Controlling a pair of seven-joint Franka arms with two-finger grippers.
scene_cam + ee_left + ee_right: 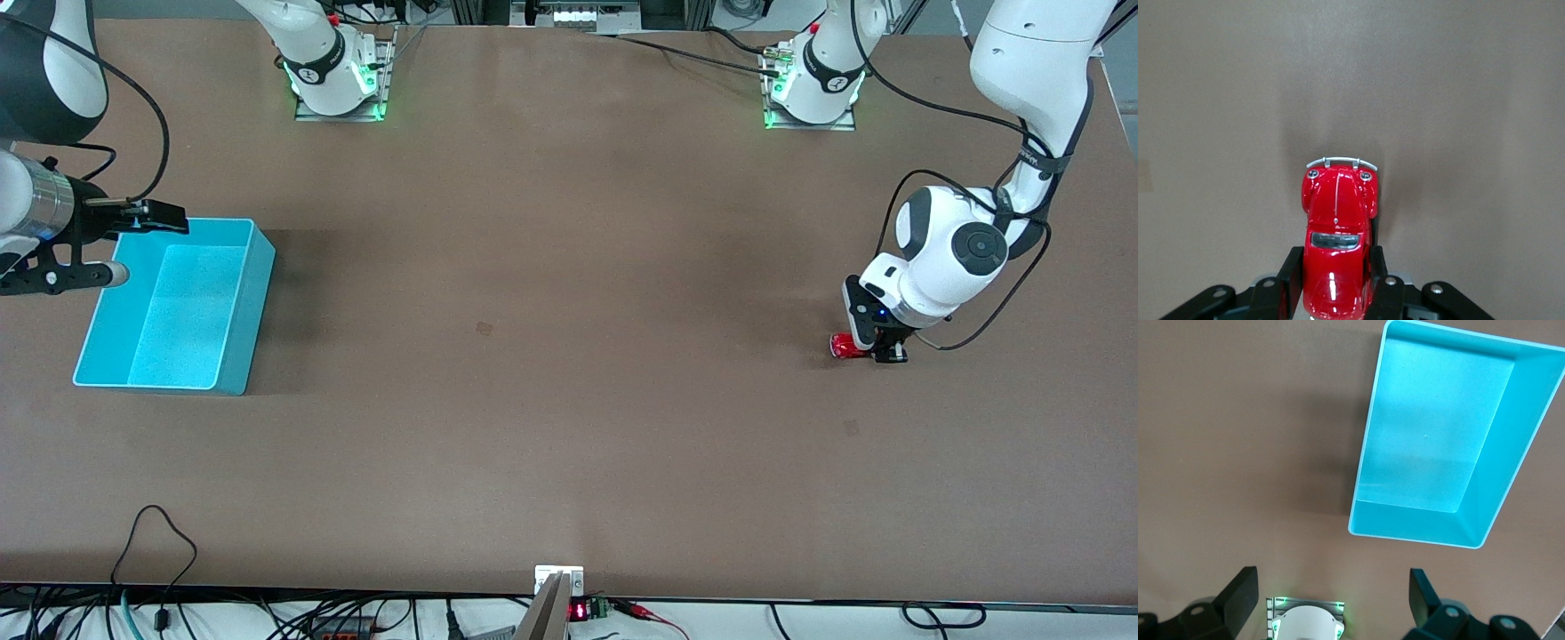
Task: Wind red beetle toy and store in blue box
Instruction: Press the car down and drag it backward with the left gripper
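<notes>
1. I see bare brown tabletop running between the two arms' ends, wide enough for a gripper to pass.
2. The light-blue open plastic box stands at the right arm's end; the right gripper, jaws apart, hangs over its rim, partly blocking entry from above.
3. The left gripper is clamped on the small glossy red beetle toy car, with bare table ahead of its nose.

A robotics lab: two white arm bases bolted on metal plates with green lights along the frame's top edge, a bare brown surface, and tangled cables and electronics along the bottom edge.
</notes>
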